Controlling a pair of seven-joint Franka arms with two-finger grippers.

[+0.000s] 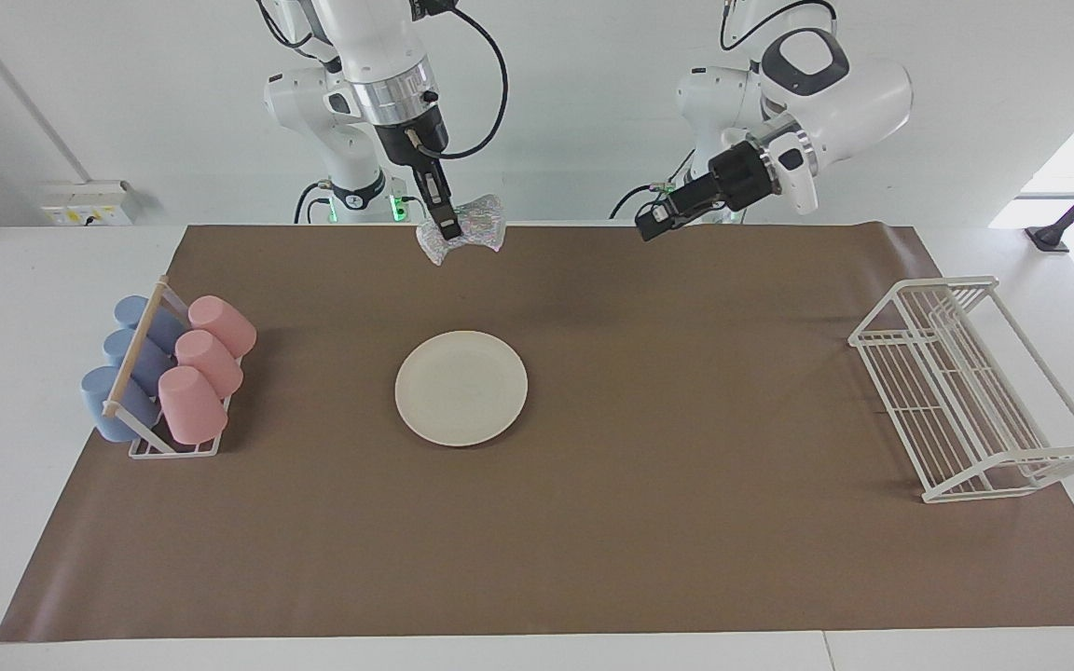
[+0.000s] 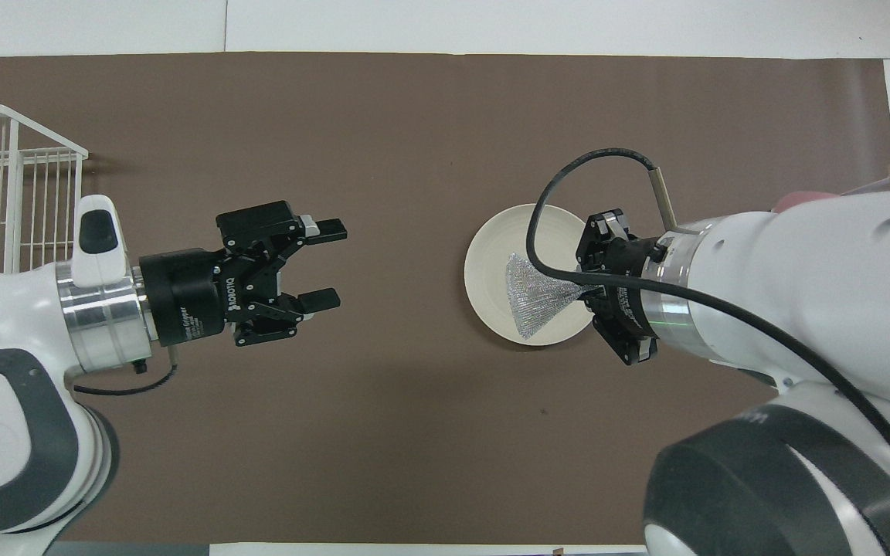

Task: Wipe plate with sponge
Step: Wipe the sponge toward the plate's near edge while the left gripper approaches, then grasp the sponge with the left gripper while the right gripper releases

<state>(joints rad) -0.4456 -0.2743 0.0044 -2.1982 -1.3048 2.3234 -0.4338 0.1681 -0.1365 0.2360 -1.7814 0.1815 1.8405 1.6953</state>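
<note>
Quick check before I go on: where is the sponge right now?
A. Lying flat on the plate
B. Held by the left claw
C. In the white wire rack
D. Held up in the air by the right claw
D: the right claw is shut on the sponge, which hangs well above the mat, clear of the plate.

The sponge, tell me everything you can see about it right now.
The sponge is a small silvery-grey glittery mesh pouch, soft and crumpled. It hangs in the air, pinched by the shut right gripper, fanning out from the grip into a wedge in the overhead view. It is raised over the brown mat, well above the plate and not touching it. Only the gripper touches it.
</note>
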